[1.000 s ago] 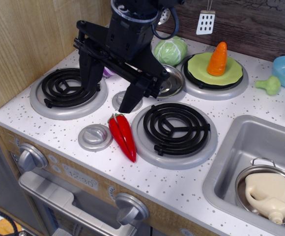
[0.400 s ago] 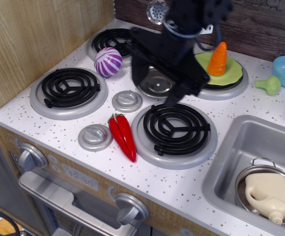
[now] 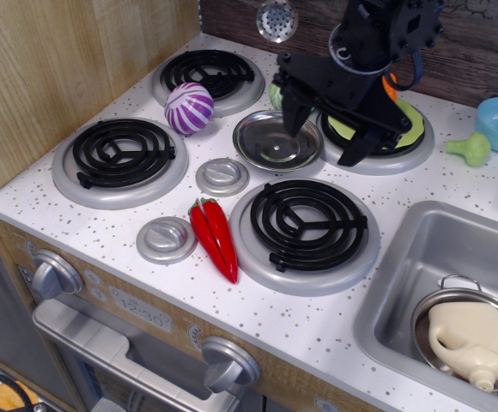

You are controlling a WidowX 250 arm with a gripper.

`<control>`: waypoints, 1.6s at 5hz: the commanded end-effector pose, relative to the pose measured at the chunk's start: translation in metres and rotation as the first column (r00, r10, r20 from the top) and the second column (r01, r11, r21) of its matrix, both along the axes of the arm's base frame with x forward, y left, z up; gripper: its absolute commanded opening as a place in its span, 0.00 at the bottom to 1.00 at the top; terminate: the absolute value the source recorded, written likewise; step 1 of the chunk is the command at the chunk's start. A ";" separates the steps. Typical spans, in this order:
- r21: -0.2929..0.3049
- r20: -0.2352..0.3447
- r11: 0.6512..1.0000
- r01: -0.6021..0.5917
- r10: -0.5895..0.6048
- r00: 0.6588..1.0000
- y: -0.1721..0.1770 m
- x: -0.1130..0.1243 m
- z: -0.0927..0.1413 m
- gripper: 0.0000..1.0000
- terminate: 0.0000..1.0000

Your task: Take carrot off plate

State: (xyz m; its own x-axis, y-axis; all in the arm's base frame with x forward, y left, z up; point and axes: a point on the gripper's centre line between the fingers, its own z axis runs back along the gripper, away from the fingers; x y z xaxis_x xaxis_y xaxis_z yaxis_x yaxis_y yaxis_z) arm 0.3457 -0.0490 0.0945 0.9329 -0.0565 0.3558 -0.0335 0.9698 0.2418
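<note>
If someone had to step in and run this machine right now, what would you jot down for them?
Gripper: the black two-fingered claw is open, holding nothing, hanging in front of the back right burner.
Carrot: the small orange plastic toy cone is mostly hidden behind the arm; only a sliver shows, apparently on the plate.
Plate: the flat lime-green plastic disc sits on the back right burner, partly covered by the arm.
Done: the arm is near the plate.
Left: close on the carrot, lift it, set it down off the plate.

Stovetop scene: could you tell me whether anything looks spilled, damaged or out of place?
Nothing spilled or broken. Only oddities: glossy red chili peppers lie loose between burners, and a cream plastic jug lies tipped in a metal pot.
</note>
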 end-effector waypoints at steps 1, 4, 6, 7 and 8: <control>-0.054 0.071 0.998 0.020 -0.016 0.997 -0.008 0.036 0.015 1.00 0.00; -0.080 0.164 0.991 0.106 -0.092 0.982 0.001 0.094 0.007 1.00 0.00; -0.078 0.211 0.984 0.163 -0.144 0.967 0.013 0.126 0.006 1.00 0.00; -0.092 0.233 0.979 0.181 -0.156 0.960 0.010 0.138 0.005 1.00 0.00; -0.091 0.245 0.973 0.211 -0.184 0.952 0.013 0.146 0.002 1.00 0.00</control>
